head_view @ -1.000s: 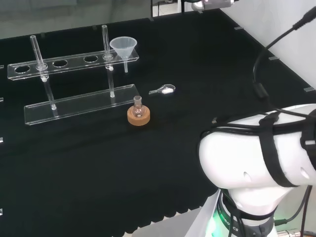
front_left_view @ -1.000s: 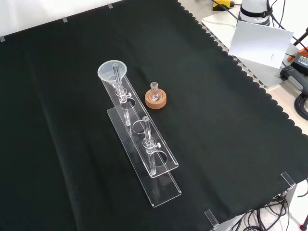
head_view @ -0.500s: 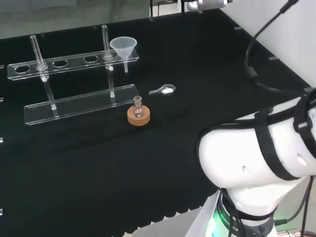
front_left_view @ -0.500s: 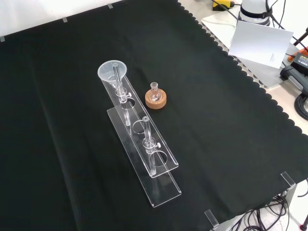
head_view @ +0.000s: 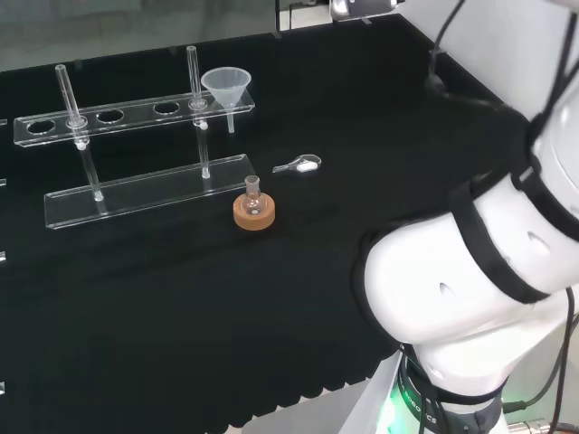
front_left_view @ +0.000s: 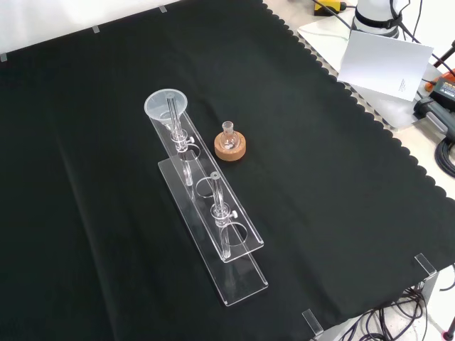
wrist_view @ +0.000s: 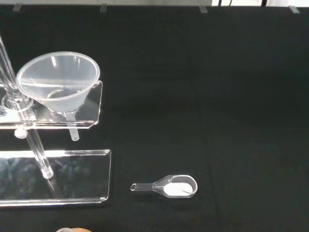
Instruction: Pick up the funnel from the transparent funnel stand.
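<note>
Clear acrylic funnel stand (wrist_view: 53, 169) cut off at wrist view's edge; round cork ring stand (wrist_view: 72, 230) barely showing at edge.

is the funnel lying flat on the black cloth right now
No, the funnel sits upright in the end hole of the transparent funnel stand.

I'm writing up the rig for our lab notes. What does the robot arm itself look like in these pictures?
In the head view the arm is made of big, rounded, glossy white links. Black straps wrap around the links, holding a black cable that loops up over the bench. A green light glows at the base, where more black cables gather.
</note>
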Tool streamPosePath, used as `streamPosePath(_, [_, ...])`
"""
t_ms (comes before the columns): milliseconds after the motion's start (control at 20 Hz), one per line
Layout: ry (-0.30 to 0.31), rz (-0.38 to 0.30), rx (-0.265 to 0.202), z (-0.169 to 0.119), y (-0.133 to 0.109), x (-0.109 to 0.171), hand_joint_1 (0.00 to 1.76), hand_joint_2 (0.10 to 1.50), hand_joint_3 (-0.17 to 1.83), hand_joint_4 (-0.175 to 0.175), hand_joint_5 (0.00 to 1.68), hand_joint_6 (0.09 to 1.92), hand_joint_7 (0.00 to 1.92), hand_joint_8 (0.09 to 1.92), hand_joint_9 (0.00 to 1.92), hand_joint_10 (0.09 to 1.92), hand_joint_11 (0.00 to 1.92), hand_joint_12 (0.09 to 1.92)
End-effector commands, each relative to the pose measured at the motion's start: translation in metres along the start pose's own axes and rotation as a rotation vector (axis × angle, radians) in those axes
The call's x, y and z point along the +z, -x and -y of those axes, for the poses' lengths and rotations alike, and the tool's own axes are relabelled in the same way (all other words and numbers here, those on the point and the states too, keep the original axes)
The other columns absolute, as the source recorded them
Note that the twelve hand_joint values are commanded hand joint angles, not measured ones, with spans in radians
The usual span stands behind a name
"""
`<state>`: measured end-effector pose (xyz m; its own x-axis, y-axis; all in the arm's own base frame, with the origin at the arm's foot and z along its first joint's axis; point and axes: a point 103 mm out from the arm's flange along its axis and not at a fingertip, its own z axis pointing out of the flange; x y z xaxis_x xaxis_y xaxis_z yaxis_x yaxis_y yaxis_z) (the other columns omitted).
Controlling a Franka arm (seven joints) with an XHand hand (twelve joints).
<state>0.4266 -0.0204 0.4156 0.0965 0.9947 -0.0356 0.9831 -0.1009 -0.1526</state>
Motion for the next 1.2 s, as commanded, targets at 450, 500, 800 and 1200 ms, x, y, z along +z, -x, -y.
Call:
streamPosePath(450, [-0.086,0.033,-0.158,-0.105,-0.047,0.061,0.25,1.03,0.24,-0.004,0.29,0.09,0.09,0.59,0.25,0.69,0.09,1.41])
streamPosePath(500, [-0.099,0.035,-0.154,-0.105,-0.049,0.066,0.26,1.02,0.24,-0.004,0.29,0.09,0.1,0.6,0.25,0.69,0.09,1.41])
streamPosePath(800, [-0.157,0.035,-0.171,-0.099,-0.064,0.085,0.28,0.97,0.22,-0.003,0.28,0.09,0.11,0.61,0.27,0.7,0.1,1.42])
streamPosePath(1200, [-0.241,0.086,-0.158,-0.099,-0.086,0.088,0.41,0.82,0.15,0.003,0.23,0.09,0.07,0.63,0.31,0.73,0.23,1.47])
